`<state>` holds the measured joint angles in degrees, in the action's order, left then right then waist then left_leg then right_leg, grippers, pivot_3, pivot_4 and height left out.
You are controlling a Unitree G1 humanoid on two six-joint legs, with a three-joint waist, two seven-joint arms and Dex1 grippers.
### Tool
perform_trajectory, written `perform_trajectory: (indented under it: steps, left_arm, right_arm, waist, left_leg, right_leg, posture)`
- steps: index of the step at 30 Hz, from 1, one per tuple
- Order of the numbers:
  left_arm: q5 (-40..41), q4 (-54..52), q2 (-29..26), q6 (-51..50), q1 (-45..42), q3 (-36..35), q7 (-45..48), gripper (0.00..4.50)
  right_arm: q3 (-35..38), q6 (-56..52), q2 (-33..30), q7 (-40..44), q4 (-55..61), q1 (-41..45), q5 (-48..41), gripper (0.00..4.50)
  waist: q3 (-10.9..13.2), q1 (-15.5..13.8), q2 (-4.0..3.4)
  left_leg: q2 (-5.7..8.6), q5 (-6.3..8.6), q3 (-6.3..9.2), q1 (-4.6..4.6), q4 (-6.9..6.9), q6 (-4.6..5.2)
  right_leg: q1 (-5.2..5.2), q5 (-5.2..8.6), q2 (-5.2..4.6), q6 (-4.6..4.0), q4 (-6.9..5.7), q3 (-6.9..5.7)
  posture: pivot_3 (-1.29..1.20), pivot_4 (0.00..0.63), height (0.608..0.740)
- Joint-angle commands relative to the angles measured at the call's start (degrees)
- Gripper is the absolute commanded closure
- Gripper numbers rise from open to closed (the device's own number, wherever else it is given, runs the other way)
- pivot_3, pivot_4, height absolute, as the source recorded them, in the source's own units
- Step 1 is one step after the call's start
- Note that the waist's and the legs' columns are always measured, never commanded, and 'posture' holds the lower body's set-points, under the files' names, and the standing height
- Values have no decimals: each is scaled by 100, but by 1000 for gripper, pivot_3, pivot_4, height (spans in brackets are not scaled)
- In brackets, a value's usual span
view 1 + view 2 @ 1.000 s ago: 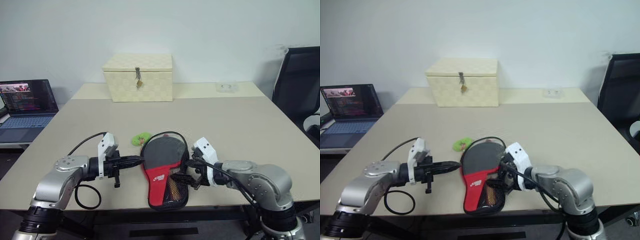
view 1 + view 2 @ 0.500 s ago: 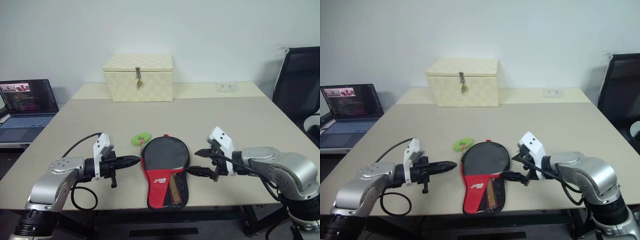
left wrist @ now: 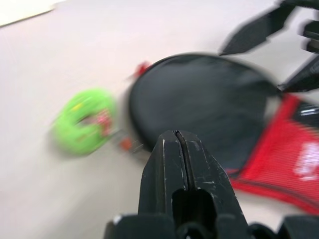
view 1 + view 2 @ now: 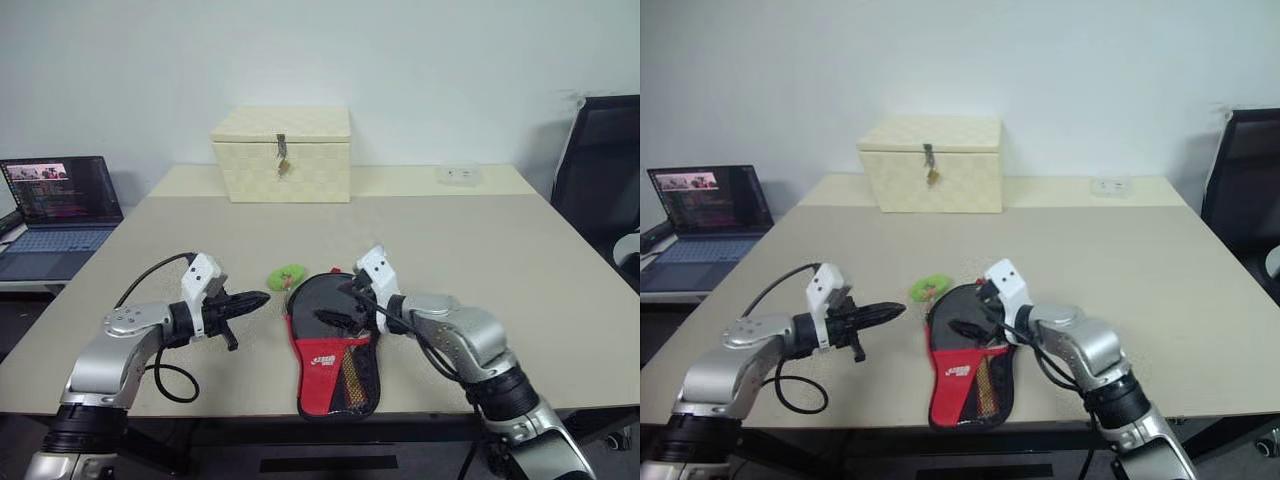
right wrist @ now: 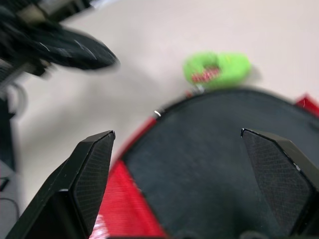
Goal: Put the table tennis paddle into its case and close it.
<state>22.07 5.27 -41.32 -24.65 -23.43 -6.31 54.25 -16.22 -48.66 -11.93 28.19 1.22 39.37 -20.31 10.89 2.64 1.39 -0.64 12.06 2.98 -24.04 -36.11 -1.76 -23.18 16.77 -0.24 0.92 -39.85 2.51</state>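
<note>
Over the case (image 4: 335,340) on the desk (image 4: 480,250), the right end effector (image 4: 337,302) spreads wide; the left end effector (image 4: 262,297) is pinched closed, empty.

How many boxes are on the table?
1. The cream woven box with a metal latch stands at the far side of the table, beyond the case. Nothing shows behind it.

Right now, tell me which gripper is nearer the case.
Right. The right gripper hangs open over the case; the left gripper, shut, is beside it, apart.
</note>
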Motion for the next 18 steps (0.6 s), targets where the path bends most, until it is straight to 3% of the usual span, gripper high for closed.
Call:
perform_trajectory:
  steps: [1,6,15,18]
  left_arm:
    - [-224,240,80,71,-317,-92,-453,4500]
    - [-575,1056,379,331,-916,14,-922,3319]
    - [-1336,4075,1139,1188,-2776,407,-1293,203]
    - [-1513,5081,1320,1332,-3298,452,-1285,59]
  right_arm:
    - [-100,248,175,-57,-108,-13,222,37]
    - [-123,264,293,-80,-182,-68,416,0]
    - [-104,177,457,-113,-176,-97,596,0]
    - [-88,149,488,-139,-143,-109,614,0]
  waist:
    - [0,-4,0]
    - [0,-28,1]
    - [-2,-71,3]
    - [-2,-71,3]
  left_leg:
    - [-1,0,2,0,0,0]
    - [-6,0,3,5,-3,0]
    - [1,-1,-7,-1,-6,-1]
    - [2,-1,-10,-2,-6,-1]
  right_leg:
    - [0,0,-1,0,0,-1]
    - [0,0,-1,-2,-11,-7]
    - [0,-1,9,-2,-9,-14]
    - [-1,-1,10,-2,-9,-15]
  posture:
    - [0,150,740]
    - [0,150,740]
    - [0,150,740]
    - [0,150,740]
